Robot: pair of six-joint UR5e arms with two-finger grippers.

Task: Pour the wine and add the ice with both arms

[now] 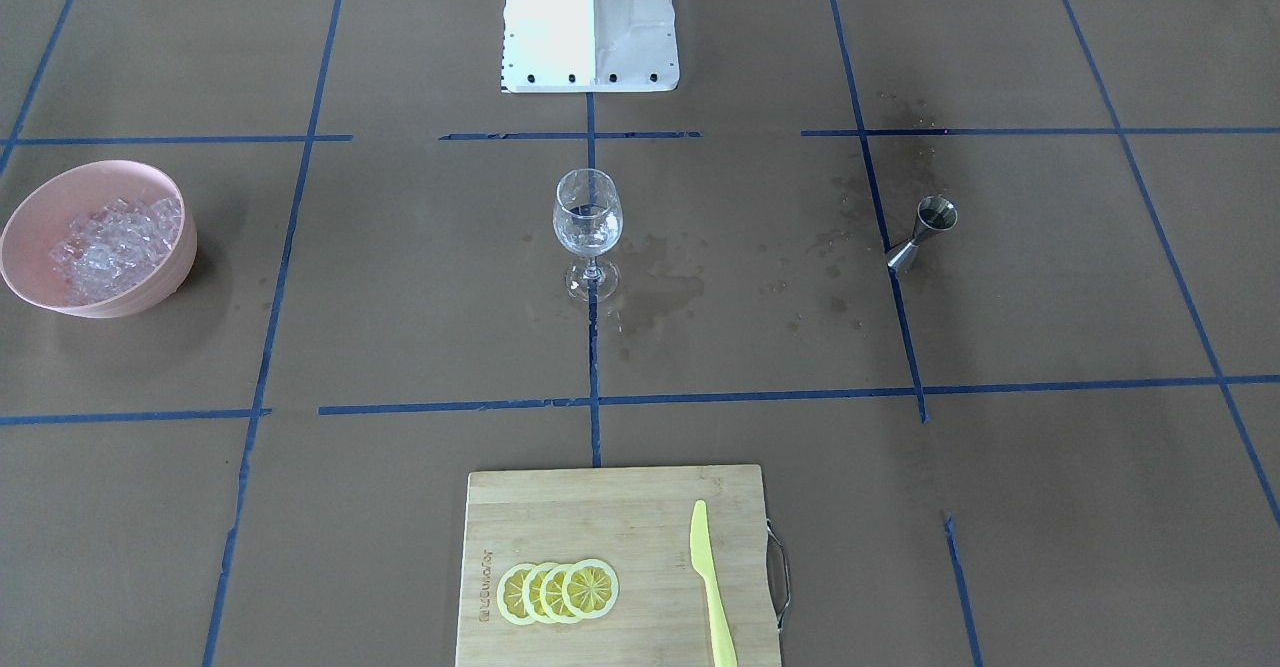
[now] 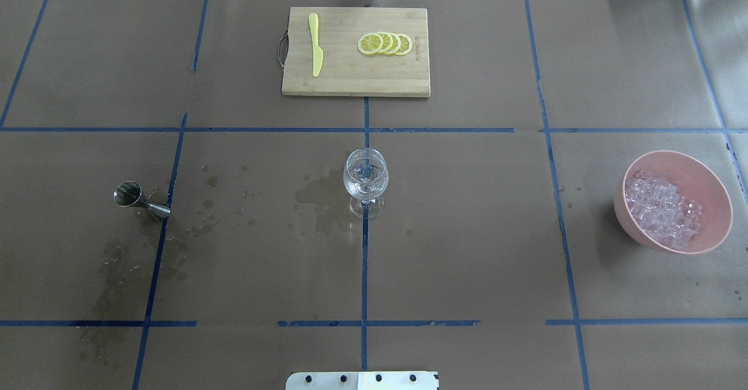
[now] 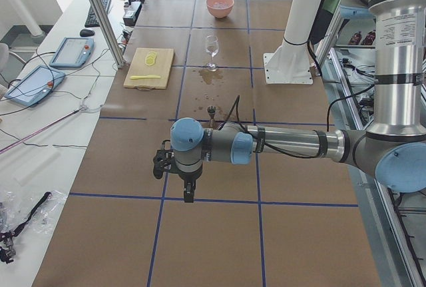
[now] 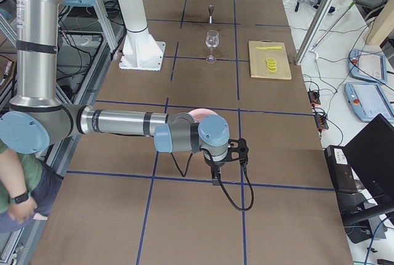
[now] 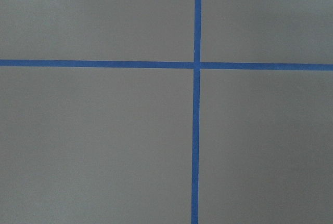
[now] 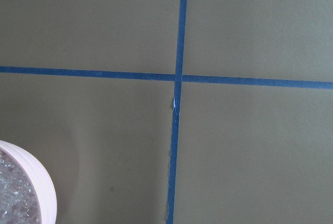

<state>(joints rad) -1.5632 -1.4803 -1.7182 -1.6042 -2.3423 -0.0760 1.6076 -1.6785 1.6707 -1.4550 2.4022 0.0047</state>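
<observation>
Ice is heaped in a pink bowl, set on the table's right half in the overhead view, at 3 o'clock from the wine glass and well apart from it. In the right wrist view the bowl's rim and some cubes are seen at approx. 7 o'clock.

The glass stands upright at table centre on a blue tape line. Wet stains are spread at its 9 o'clock, and farther that way a steel jigger is stood, tilted look due to cam angle.

At the glass's 12 o'clock a bamboo cutting board is laid, w/ four overlapping lemon slices and a yellow knife on it. A brand mark is burned near the board's edge; too small to be read.

The left arm and right arm are held out over the table, the left gripper and right gripper pointed down. Whether either claw is parted or closed can't be told. A white label on the left arm's upper link isn't legible.
</observation>
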